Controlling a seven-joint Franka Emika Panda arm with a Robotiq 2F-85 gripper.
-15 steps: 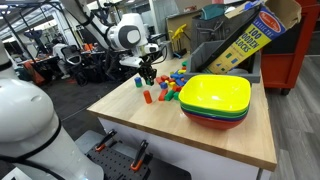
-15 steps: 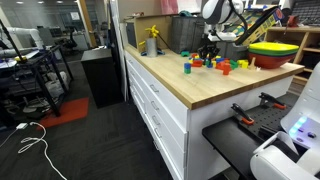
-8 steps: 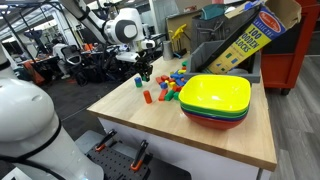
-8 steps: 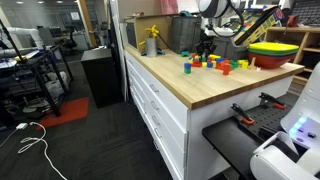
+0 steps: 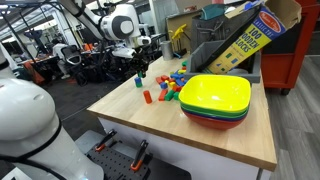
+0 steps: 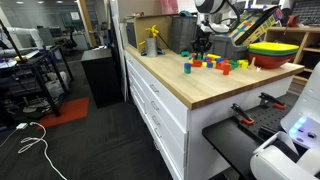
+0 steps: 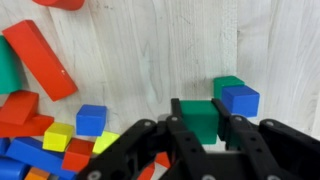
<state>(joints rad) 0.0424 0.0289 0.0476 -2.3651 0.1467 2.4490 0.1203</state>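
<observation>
My gripper (image 7: 198, 107) is shut on a green block (image 7: 198, 122) and holds it above the wooden table (image 7: 130, 50). Below it on the table a blue cube (image 7: 240, 99) sits on top of another green block (image 7: 224, 85). A long red block (image 7: 38, 58), a blue cube (image 7: 91, 119) and a pile of coloured blocks (image 7: 40, 140) lie to the left. In both exterior views the gripper (image 5: 140, 69) (image 6: 201, 46) hangs above the scattered blocks (image 5: 172, 84) (image 6: 215, 65).
A stack of yellow, green and red bowls (image 5: 215, 100) (image 6: 272, 52) stands on the table (image 5: 130, 112) beside the blocks. A tilted cardboard blocks box (image 5: 245, 40) leans behind them. A metal can with a yellow toy in it stands at the far counter end. Drawers (image 6: 150, 100) front the counter.
The gripper has risen from the table and drifted away from the bowls, with the green block still in its jaws. The blocks on the table have not moved.
</observation>
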